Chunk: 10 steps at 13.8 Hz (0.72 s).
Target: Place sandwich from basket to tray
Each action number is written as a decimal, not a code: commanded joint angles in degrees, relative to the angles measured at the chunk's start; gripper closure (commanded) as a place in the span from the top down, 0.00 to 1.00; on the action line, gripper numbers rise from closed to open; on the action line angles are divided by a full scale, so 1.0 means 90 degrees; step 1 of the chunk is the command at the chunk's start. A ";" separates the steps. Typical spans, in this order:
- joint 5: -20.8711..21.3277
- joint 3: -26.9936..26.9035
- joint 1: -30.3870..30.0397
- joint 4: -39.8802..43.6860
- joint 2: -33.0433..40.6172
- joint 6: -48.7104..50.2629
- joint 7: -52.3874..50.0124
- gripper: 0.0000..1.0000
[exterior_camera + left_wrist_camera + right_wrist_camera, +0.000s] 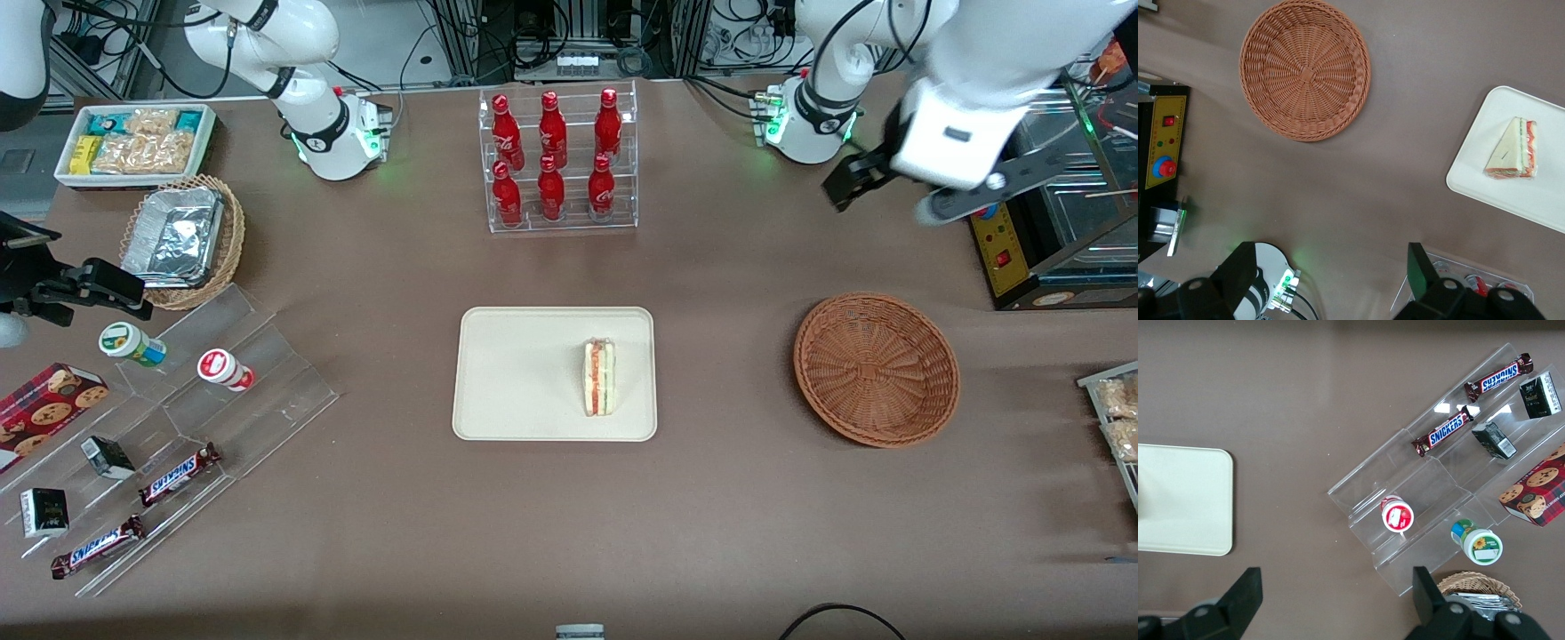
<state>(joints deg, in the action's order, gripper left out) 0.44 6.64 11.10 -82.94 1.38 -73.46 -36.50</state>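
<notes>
Sandwich (pixel 600 377) on tray (pixel 516 373), mid-counter (pixel 711 498). Basket (pixel 876 368) nearer working arm's end. My claw (pixel 1331 280) raised above counter's back corner, wide open, holding nothing.

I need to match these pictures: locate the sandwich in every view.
Front view: sandwich lies on the tray, toward the basket.
Left wrist view: sandwich on the tray; the pincer is open, high above the table.
Right wrist view: not visible.
Shared landmark: the tray.
</notes>
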 commanded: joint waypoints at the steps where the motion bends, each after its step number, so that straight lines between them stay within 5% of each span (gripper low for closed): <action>1: -0.0146 0.0073 -0.0480 -0.0608 0.0627 -0.0050 0.0772 1.00; 10: -0.0576 0.0014 -0.1634 -0.1205 0.1175 -0.0236 0.1995 1.00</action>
<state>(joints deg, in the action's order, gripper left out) -3.41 6.12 -2.24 -91.40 9.69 -74.36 -19.45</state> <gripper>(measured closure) 0.000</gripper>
